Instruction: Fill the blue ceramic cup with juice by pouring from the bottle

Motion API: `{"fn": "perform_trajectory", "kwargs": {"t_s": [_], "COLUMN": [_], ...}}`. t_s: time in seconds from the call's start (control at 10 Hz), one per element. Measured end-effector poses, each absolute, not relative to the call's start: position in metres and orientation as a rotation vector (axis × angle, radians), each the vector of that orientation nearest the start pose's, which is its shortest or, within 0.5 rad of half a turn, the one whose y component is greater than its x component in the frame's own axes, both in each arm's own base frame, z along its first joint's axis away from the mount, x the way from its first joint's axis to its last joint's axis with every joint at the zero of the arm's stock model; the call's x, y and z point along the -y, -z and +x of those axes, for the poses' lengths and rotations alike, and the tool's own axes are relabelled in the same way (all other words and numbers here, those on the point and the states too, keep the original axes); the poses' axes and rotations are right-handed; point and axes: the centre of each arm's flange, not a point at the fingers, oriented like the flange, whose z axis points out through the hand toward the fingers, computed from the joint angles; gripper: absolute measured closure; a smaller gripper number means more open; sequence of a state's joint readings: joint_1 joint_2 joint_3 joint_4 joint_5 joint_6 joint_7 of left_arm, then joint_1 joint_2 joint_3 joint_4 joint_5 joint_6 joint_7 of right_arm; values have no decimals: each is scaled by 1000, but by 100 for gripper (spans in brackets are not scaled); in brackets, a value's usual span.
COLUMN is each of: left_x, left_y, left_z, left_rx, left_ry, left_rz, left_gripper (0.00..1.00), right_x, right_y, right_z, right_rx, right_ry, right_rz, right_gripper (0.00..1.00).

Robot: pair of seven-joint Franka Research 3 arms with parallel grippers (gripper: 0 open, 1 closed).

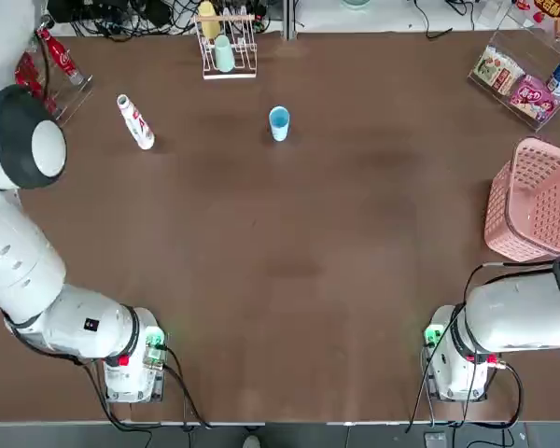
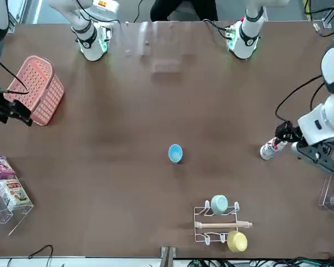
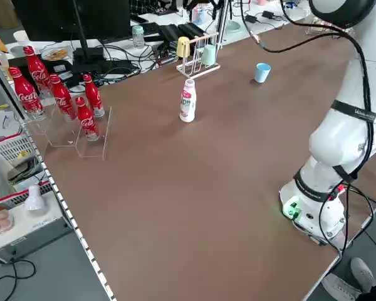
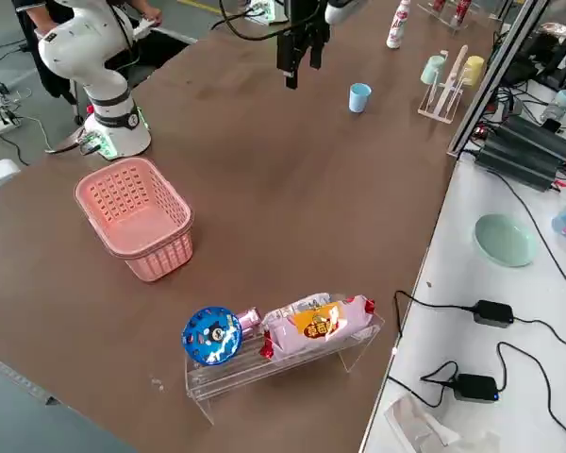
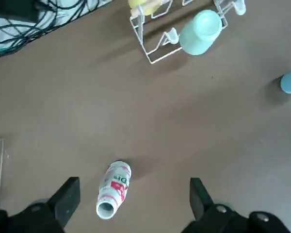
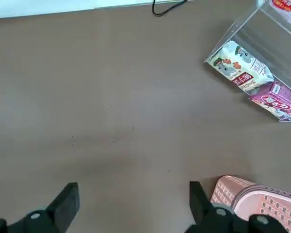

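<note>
We had the left tool point(image 5: 135, 201) open and holding nothing, above the tabletop point(image 1: 261, 243) on our left side, near the bottle point(image 5: 114, 189). In the left wrist view, the bottle showed between its two parted fingers, touching neither. The bottle stood upright on the far left part of the tabletop, its red markings showing on white.

The blue cup point(image 1: 279, 123) stood well apart from it, to its right, upright with its mouth up. We had the right tool point(image 6: 134, 194) open and empty too, over the right side of the tabletop, near the pink basket point(image 1: 539, 201).

Beyond the bottle and the blue cup, near the far edge, was a white rack point(image 1: 230, 70) carrying the green cup point(image 1: 224, 54) and the yellow cup point(image 1: 208, 21). At our far left, red bottles point(image 3: 61, 97) stood in a clear tray point(image 3: 62, 133); at our far right, another clear tray point(image 4: 255, 370) held snack packs point(image 4: 321, 323).
</note>
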State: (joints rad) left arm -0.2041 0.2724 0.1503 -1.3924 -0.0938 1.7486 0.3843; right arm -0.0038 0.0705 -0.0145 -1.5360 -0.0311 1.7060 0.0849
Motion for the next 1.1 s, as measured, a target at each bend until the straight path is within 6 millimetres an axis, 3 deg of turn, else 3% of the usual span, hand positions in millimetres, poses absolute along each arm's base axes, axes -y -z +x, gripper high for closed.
{"fn": "perform_trajectory", "kwargs": {"t_s": [0.1, 0.5, 0.8, 1.1], "left_x": [54, 51, 31, 28], "left_y": [-579, -600, -629, -629], "left_z": [640, 617, 597, 595], "left_rx": [-653, -336, -262, -254], "left_ry": [176, 89, 98, 85], "left_rz": [-3106, -3179, -3191, -3193], "left_gripper": [0, 0, 0, 0], "right_x": [13, 13, 13, 11], "right_y": [-614, -619, -619, -623], "right_z": [590, 590, 590, 589], "right_rx": [-159, -159, -159, -153], "right_ry": [167, 184, 183, 184], "right_rz": [-3162, -3160, -3161, -3158], "right_gripper": [0, 0, 0, 0]}}
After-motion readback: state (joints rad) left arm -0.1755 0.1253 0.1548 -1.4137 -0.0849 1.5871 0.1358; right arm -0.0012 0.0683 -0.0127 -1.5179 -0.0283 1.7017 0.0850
